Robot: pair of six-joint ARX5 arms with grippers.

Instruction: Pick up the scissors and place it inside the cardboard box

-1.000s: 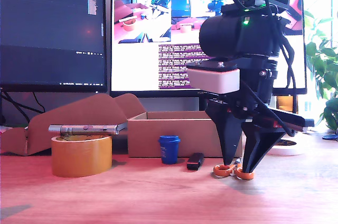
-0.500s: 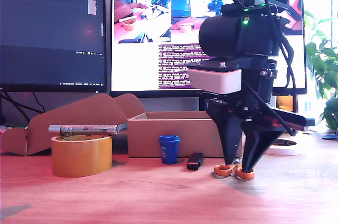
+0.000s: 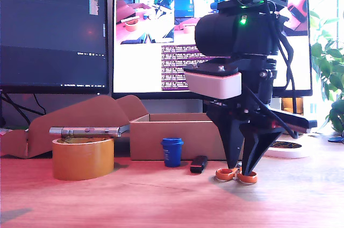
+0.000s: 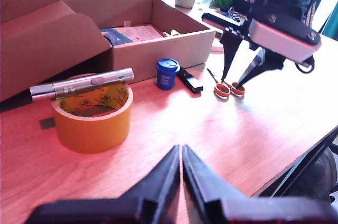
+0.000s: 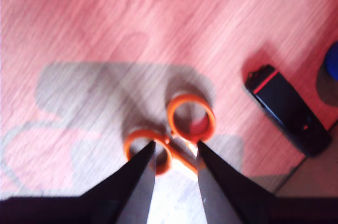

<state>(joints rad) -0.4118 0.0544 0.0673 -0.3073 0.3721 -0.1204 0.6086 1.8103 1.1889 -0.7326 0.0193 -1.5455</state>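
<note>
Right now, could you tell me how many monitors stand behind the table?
2. A dark monitor showing code is at the exterior view's left; a brighter monitor showing camera feeds is to its right, partly covered by my second gripper's arm. Others may stand out of frame.

My second claw (image 3: pixel 240 166) narrower, shifted

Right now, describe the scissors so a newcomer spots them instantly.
Start at the cardboard box below the monitors in the exterior view. On the table in front of its exterior-view right end, my second gripper straddles the scissors: two orange ring handles, unlike the black stick-shaped gadget beside them.
</note>
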